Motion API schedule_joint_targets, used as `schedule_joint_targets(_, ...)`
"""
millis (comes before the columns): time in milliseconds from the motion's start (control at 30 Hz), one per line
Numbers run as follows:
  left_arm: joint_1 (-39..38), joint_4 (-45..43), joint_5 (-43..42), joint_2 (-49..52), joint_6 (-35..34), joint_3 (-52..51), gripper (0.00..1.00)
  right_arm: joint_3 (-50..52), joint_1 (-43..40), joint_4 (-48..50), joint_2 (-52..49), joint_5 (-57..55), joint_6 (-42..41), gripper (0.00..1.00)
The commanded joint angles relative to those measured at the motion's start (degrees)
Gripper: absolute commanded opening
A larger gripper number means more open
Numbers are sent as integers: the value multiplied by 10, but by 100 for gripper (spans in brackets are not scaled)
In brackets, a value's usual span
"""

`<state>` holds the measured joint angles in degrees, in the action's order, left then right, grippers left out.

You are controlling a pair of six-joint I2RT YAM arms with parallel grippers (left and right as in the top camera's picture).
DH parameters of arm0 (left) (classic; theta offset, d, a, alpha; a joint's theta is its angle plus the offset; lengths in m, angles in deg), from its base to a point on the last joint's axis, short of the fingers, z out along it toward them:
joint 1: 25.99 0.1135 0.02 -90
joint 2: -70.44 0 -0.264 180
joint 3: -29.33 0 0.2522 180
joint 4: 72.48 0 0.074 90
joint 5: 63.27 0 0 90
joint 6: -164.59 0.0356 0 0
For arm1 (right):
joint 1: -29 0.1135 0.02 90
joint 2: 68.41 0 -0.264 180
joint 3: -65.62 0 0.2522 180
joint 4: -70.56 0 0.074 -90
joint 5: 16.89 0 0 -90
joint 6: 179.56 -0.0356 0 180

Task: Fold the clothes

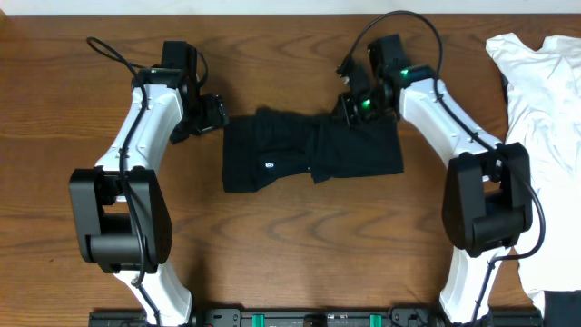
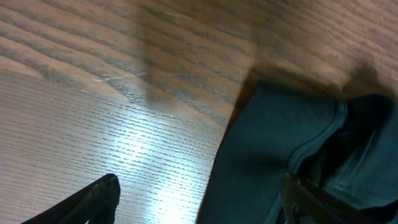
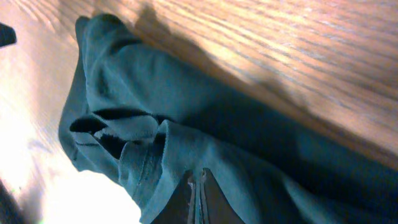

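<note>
Well, in the overhead view the black shirt (image 1: pixel 309 150) lies in the middle of the table (image 1: pixel 290 254), already gathered into a wide, uneven band with a lumpy ridge near its centre. The left gripper (image 1: pixel 216 113) sits just beside the shirt's upper left corner, and the right gripper (image 1: pixel 349 109) is on the upper edge, a little right of centre. A white shirt (image 1: pixel 545 136) lies well apart at the right side, and I leave it alone.

From the left wrist camera, I see the two fingers (image 2: pixel 99 194) standing wide apart. One is over bare wood and the other is at the fabric, with the shirt's edge between them. Nothing is gripped on this side.

From the right wrist camera, the fingers (image 3: pixel 198 196) are pressed together, and I judge that they are closed on nothing above the shirt, beside a bunched seam.

My worry is about an uneven hold. If I lift with the right arm while the left has nothing, the soft cloth will probably drag and twist, and the band will open. The pinch may also take only one layer, so the lower layers would stay on the table. On the left, the fingers could close on wood and miss the corner.
</note>
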<state>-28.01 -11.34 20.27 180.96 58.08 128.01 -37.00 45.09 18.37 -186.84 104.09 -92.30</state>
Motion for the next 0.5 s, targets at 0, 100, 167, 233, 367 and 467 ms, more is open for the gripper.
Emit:
schedule_joint_targets(0,2,9,-6,-7,-1,-3,89,47,15,47,11,-17,-3,3)
schedule_joint_targets(100,2,17,-10,-5,-1,-3,92,97,23,131,11,-16,-4,3)
schedule_joint_targets(167,2,21,-29,-3,-1,-3,93,122,27,174,11,-16,-5,3)
schedule_joint_targets(233,2,23,-77,3,0,-3,95,141,31,203,11,-16,-11,4)
schedule_joint_targets(367,2,28,-179,16,26,-3,96,156,40,224,11,-17,-19,4)
schedule_joint_targets(467,2,38,-199,24,39,-4,96,156,45,222,11,-26,-19,4)
